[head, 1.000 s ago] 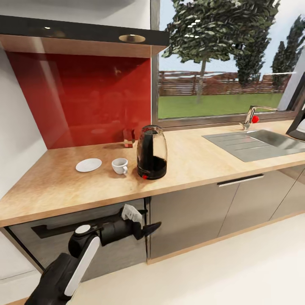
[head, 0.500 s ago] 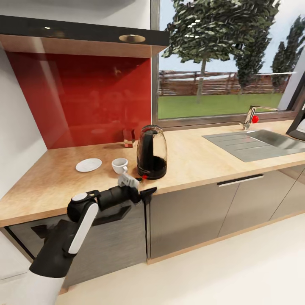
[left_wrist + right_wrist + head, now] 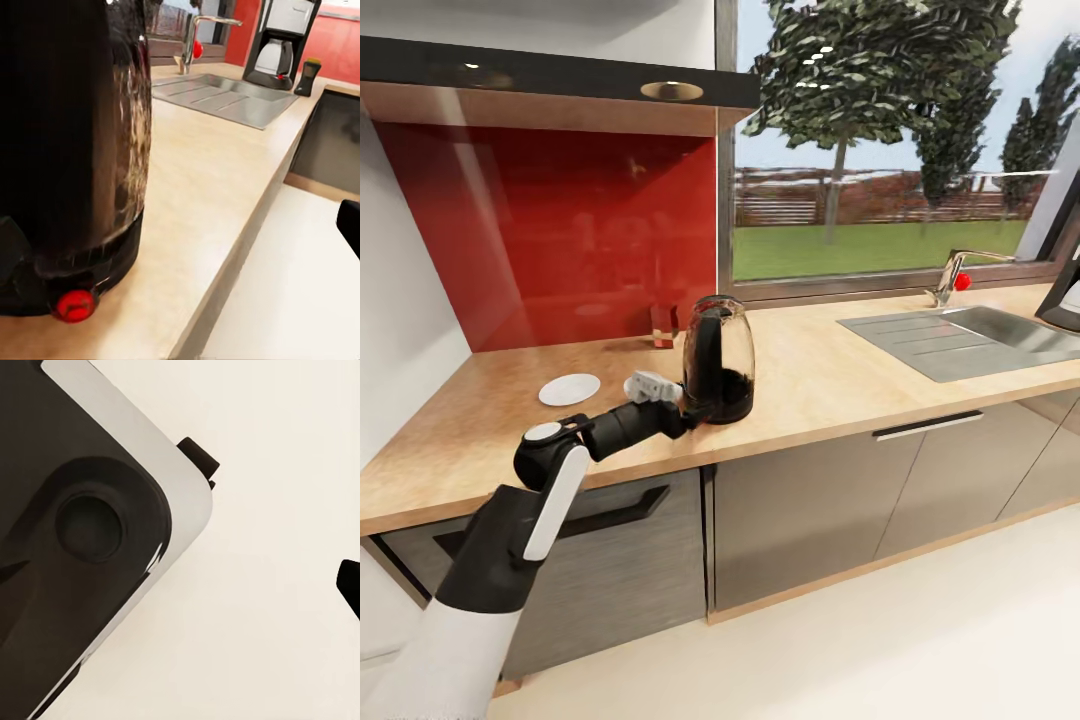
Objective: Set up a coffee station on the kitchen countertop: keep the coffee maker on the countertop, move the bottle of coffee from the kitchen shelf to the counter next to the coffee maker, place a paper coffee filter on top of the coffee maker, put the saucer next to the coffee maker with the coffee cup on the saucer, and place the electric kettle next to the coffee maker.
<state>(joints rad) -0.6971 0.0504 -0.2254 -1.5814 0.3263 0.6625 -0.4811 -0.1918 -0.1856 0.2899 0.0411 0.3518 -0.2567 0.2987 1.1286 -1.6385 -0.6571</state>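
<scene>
— So where is the left gripper (image 3: 682, 415) now?

— Over the countertop (image 3: 830, 385), right against the base of the electric kettle (image 3: 718, 360), on the side facing the front edge. Whether its fingers are apart or together, I cannot tell; the wrist and the kettle hide them. In the left wrist view one dark fingertip (image 3: 349, 226) shows at the frame's edge, and the kettle's dark glass wall (image 3: 71, 150) with its red switch (image 3: 75, 305) looms very close.

— And around it?

— Just behind the wrist lies the saucer (image 3: 569, 389), near but apart. The coffee cup is covered by the arm. Beyond the kettle the worktop runs bare to the steel sink (image 3: 970, 340), then to the coffee maker (image 3: 282, 45) with the bottle of coffee (image 3: 307, 76) beside it, well apart from the gripper. The counter's front edge is close beneath the forearm, with open floor (image 3: 920, 640) below.

— The right gripper?

— One dark fingertip (image 3: 349, 583) over pale floor, beside the robot's own dark body; its state I cannot tell.
</scene>
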